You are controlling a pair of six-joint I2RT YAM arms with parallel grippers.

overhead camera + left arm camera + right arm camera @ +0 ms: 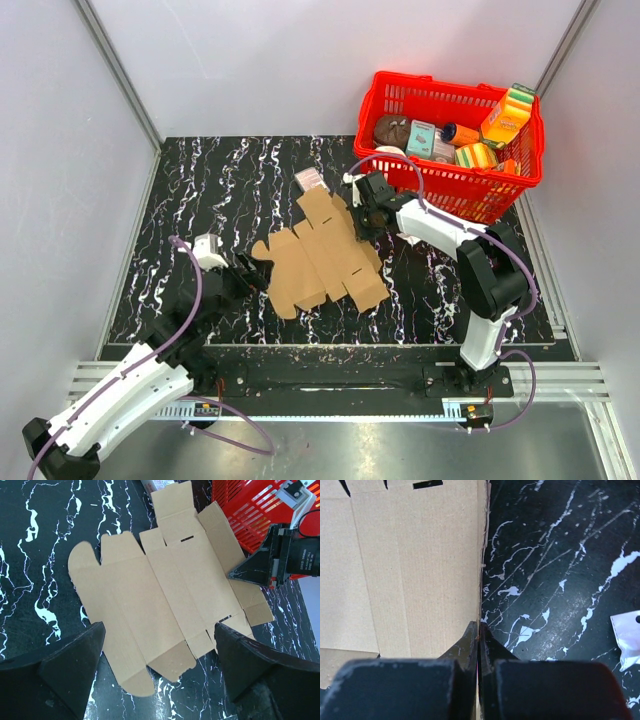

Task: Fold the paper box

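**A:** What is the setting?

**B:** A black tabletop [200, 200] veined with white, closed in by pale walls. A red basket [470, 195] of grocery packs stands at the upper right of the overhead view.

**A:** Where is the paper box?

**B:** The paper box [320, 260] lies in the middle of the overhead view. It is not yet a box, only a flat brown cut-out sheet with creases, flaps and tabs.

**A:** And the arms?

**B:** The left gripper [246, 274] sits just beside the sheet's left edge, fingers spread wide and holding nothing. The right gripper [479, 630] is at the sheet's right edge with its fingers pressed together. That edge runs straight into the seam between them, but I cannot tell whether any cardboard is pinched there.

**A:** How would the sheet handle?

**B:** It looks light and thin, stiff across each panel and ready to bend along the creases. Lying flat on a smooth top, it would likely slide when pushed. An outer flap or free edge seems the best hold. The narrow tabs could crumple under a hard squeeze.

**A:** What is hard to see?

**B:** The underside is hidden.
- **Left wrist view:** dark fingers cover the lower corners.
- **Right wrist view:** only part of the sheet shows, and a white scrap [627, 635] is cut off at the right edge. I cannot identify it.
- **Overhead view:** a small white carton [311, 181] sits just beside the sheet's top flap, its print too small to read.
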